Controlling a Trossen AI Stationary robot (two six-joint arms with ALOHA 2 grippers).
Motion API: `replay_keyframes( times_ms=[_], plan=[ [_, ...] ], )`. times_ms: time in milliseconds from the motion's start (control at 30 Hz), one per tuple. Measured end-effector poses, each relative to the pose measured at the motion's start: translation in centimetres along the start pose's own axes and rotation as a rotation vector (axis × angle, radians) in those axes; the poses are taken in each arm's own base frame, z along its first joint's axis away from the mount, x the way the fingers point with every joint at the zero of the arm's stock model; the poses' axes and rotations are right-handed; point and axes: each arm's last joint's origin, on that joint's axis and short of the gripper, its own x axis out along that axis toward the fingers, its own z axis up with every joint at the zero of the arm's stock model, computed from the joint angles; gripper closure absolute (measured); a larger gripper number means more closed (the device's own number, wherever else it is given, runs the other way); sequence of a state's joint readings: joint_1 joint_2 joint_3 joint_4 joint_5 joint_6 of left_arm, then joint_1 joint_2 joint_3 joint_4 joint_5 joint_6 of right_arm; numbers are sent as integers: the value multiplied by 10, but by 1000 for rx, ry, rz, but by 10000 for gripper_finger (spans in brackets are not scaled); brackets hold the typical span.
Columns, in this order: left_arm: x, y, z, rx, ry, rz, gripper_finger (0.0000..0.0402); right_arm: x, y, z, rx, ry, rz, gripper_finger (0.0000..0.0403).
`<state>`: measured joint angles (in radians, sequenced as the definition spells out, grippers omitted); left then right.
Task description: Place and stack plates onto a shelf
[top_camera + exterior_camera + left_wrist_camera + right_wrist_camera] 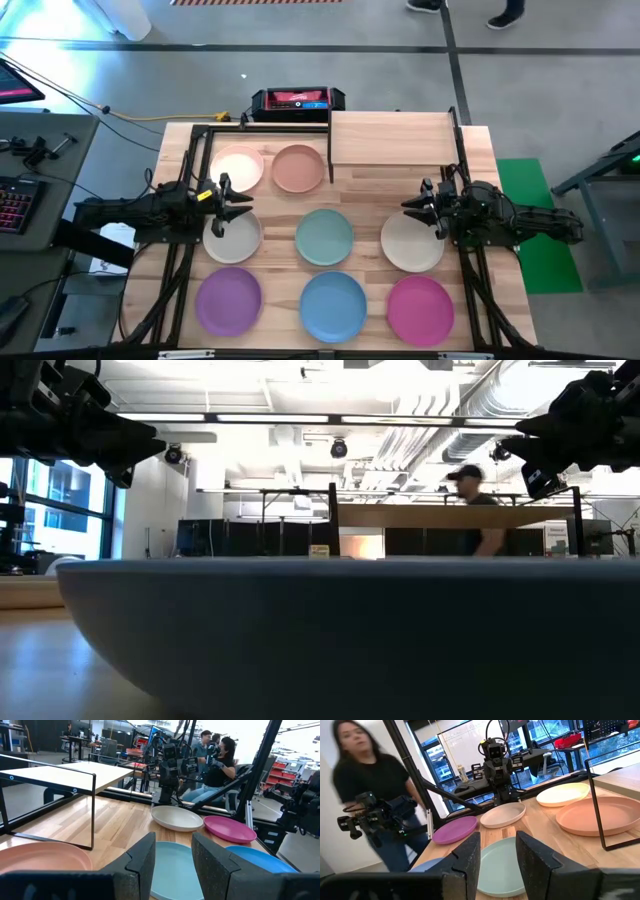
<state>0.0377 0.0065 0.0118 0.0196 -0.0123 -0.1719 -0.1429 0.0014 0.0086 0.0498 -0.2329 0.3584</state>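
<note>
**Nothing shelved yet: all eight plates on the worktop**

Your left gripper (237,205) and right gripper (414,205) hover with fingers narrowly parted, holding nothing. The shelf (392,138) is bare (back right). Pink plate (237,167), terracotta plate (298,168), teal plate (324,238) and the rest wait. People move beyond the worktop (365,190).
</note>
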Motion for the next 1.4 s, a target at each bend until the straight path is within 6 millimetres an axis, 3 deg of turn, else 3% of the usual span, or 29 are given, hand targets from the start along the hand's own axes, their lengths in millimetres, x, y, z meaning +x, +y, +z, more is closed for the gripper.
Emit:
replay_keyframes(
  times_ms=[1400],
  plan=[
    [0,0,0,24,-2,2,284,0,0,0,0,0,-1,295]
  ],
)
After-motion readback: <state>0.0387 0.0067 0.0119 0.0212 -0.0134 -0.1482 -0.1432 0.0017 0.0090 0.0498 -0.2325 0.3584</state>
